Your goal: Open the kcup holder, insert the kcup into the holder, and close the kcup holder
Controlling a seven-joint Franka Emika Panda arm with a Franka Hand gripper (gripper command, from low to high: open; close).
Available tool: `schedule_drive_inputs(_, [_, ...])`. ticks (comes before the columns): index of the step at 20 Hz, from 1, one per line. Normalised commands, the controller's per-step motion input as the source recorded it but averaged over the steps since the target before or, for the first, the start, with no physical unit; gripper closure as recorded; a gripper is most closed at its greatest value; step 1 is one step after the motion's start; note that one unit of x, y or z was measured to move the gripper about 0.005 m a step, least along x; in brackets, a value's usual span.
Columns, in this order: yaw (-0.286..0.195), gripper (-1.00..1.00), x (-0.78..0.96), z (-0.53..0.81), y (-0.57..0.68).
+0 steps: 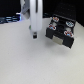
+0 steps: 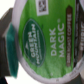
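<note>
The kcup (image 2: 45,42) fills the wrist view, its green and dark round lid facing the camera and reading "Dark Magic". In the exterior view my gripper (image 1: 34,35) hangs low over the white table with a small dark thing at its tip, where the kcup is held. The fingers themselves are blurred. The black kcup holder (image 1: 60,33) stands just to the exterior view's right of the gripper, a short gap away. Several pods with pale and reddish lids lie in its round slots. I cannot tell whether its tray is slid out.
The white table (image 1: 30,62) spreads toward the front of the exterior view. Dark equipment (image 1: 10,19) lines the back edge behind the arm (image 1: 34,12).
</note>
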Motion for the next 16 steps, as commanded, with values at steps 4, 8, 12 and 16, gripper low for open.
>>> schedule_drive_inputs(4, [0.010, 1.00, 0.07, 0.59, 0.65])
schedule_drive_inputs(8, [0.006, 1.00, 0.09, 0.51, 0.66])
schedule_drive_inputs(12, [0.005, 1.00, 0.12, 0.42, 0.67])
schedule_drive_inputs(16, [0.006, 1.00, 0.17, 0.33, 0.67])
